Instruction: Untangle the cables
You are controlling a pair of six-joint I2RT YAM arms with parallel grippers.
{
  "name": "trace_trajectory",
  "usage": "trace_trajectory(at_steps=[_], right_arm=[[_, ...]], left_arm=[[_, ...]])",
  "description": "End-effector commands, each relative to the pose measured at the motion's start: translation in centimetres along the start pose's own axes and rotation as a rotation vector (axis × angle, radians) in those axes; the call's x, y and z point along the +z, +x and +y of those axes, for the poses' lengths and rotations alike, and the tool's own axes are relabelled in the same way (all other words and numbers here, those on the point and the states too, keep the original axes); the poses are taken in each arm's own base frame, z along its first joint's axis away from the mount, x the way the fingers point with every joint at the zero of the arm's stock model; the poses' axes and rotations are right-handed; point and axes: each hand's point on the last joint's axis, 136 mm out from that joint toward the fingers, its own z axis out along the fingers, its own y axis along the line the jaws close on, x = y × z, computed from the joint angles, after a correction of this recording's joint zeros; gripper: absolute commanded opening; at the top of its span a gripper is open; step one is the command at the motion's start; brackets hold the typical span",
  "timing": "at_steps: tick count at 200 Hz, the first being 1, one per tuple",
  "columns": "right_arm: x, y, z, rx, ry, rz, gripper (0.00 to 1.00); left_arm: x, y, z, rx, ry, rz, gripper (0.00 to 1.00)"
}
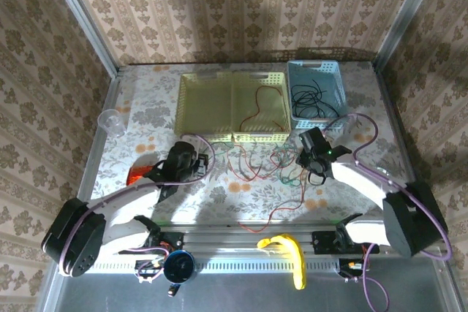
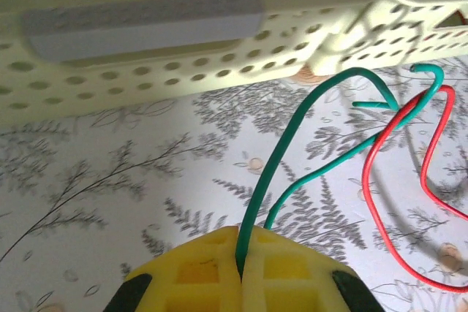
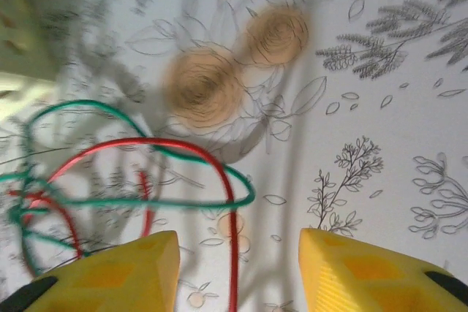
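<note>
Floral tablecloth (image 1: 153, 115) seen from above bears the tangled thin red and green cables (image 1: 270, 162) between the left gripper (image 1: 196, 160) and right gripper (image 1: 313, 160), just before a pale yellow perforated plastic basket (image 1: 232, 135). At the left wrist, the left gripper (image 2: 241, 253) is clamped on a thin green cable (image 2: 267, 166). At the right wrist, the right gripper (image 3: 238, 242) stands parted, with a thin red cable (image 3: 232, 217) lying loose between its fingers.

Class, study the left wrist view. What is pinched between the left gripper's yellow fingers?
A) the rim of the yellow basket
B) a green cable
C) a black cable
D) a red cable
B: in the left wrist view the green cable runs down into the seam between the closed fingers of the left gripper, while the red cable loops on the table beyond them, outside the grip.
</note>
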Motion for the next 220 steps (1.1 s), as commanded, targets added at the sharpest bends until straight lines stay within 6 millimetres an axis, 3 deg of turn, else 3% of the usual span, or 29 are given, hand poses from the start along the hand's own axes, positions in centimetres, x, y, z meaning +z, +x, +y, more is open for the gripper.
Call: trace_trajectory(at_steps=[1,12,26,54,82,95,110,179,198,220], right_arm=[[-4.4,-4.1,0.6,-0.074,0.036,-0.232,0.51],[-5.3,-4.5,1.9,-0.119,-0.016,-0.26,0.52],[-5.8,-4.0,5.1,-0.208,-0.151,-0.235,0.52],[-5.4,0.5,11.4,-0.412,-0.403,-0.038,0.52],[-4.1,5.1,14.6,-0.521,-0.51,0.168,0.52],[-2.7,6.7,15.1,-0.554,-0.488,0.236,0.52],[-1.6,7.4,16.1,-0.575,-0.475,0.253,0.52],[2.6,6.8,19.4,-0.545,-0.442,0.228,0.49],[3.4,6.3,19.8,-0.531,-0.426,0.203,0.38],[3.5,5.3,19.9,-0.51,-0.415,0.153,0.09]], left_arm=[[0.3,-1.3,-1.1,0.05,0.023,-0.018,0.0],[0.6,-1.4,-1.4,0.058,0.032,-0.015,0.0],[0.9,-1.5,-1.9,0.068,0.042,-0.014,0.0],[1.1,-1.9,-2.3,0.075,0.053,-0.02,0.0],[1.0,-2.3,-2.4,0.081,0.055,-0.028,0.0],[0.9,-2.3,-2.5,0.086,0.059,-0.026,0.0],[0.8,-2.2,-2.6,0.091,0.061,-0.023,0.0],[0.7,-1.8,-3.3,0.087,0.1,-0.012,0.0],[0.6,-1.6,-3.4,0.087,0.114,-0.011,0.0],[0.5,-1.4,-3.4,0.084,0.117,-0.009,0.0]])
